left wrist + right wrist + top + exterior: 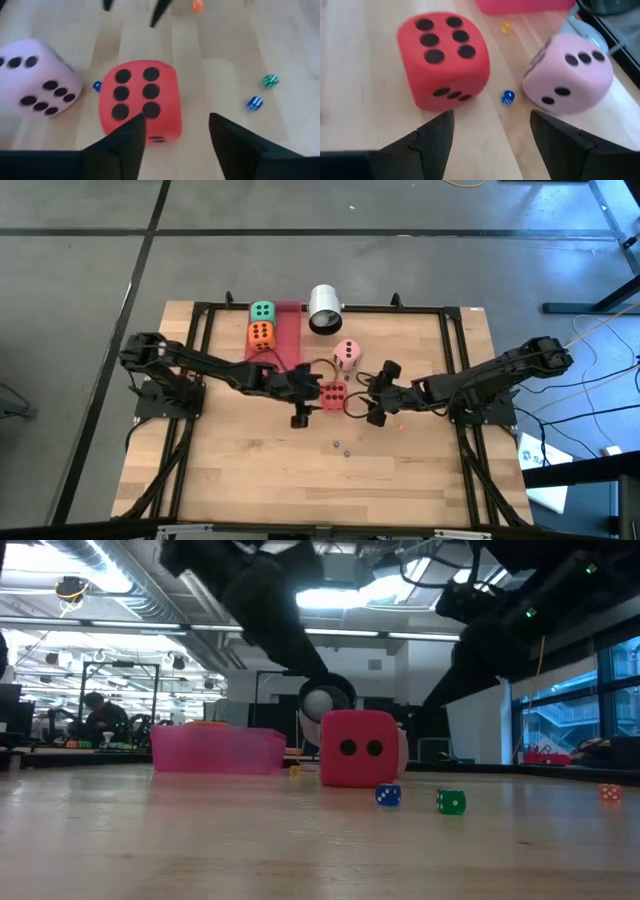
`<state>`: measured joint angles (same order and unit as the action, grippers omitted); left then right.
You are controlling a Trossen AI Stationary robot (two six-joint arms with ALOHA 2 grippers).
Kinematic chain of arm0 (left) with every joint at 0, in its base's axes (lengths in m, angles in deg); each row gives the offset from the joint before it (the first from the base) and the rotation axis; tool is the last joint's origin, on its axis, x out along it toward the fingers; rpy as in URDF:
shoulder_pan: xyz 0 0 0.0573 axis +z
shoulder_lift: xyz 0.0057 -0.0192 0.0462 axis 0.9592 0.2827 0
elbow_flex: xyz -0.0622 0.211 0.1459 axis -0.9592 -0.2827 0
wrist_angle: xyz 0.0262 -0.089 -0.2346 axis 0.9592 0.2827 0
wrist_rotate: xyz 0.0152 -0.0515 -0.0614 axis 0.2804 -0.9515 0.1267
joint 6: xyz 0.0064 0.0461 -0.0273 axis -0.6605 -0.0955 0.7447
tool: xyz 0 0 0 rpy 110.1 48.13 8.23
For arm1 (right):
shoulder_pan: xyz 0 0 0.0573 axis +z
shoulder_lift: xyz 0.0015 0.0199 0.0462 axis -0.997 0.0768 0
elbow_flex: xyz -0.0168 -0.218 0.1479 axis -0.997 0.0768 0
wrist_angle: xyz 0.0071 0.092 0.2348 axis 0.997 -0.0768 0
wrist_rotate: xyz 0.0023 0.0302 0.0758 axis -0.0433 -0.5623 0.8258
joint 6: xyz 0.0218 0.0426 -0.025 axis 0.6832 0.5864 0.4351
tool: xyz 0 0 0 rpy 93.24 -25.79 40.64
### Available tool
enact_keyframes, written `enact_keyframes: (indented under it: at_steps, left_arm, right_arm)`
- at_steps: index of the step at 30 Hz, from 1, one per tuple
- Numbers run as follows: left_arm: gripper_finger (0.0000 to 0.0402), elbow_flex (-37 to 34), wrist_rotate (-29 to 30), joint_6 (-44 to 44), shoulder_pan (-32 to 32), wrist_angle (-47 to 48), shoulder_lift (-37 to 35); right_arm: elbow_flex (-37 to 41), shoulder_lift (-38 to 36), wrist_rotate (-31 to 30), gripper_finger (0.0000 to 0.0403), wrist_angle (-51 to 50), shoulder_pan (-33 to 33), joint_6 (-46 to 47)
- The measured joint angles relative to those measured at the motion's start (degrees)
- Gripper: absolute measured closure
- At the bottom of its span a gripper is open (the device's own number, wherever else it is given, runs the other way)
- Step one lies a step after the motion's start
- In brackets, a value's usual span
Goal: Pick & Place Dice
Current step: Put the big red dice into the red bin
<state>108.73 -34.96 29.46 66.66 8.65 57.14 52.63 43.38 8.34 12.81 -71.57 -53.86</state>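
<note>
Dice lay spread over the far half of the wooden table (250, 480). The red die (333, 393) sat near the table's middle with its six-pip face up, resting on the bare wood between the two grippers. The left gripper (303, 402) hung just beside it on the left, its fingers (125, 145) spread wide with nothing between them; in the left wrist view the red die (136, 97) lay just ahead of the fingertips, not clasped. The right gripper (378, 393) stood just to the right of the red die, its fingers (432, 137) likewise parted and holding nothing, with the red die (442, 57) and the pink die (568, 72) both ahead of it. The pink die (347, 354) rested on the wood a little beyond the red one, apart from it. The green die (262, 311) and the orange die (261, 334) sat one behind the other, touching, on a pink tray (288, 330) at the far edge, left of centre. A white cylinder (324, 309) lay just right of the tray. Several tiny dice (388, 796) were scattered on the wood nearer the front, well clear of the big ones.
</note>
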Motion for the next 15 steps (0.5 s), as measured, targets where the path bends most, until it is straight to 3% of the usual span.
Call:
enact_keyframes:
  at_steps: [6,15]
  left_arm:
    - [0.0154,11.75,9.09,0.81,-1.88,13.66,8.63]
    - [0.0158,22.01,11.91,2.43,-4.55,15.49,16.96]
  right_arm:
    - [1.33,-0.07,-1.88,0.0142,-0.42,2.73,3.21]
    - [1.55,-1.48,-12.63,0.0142,-16.24,9.92,16.25]
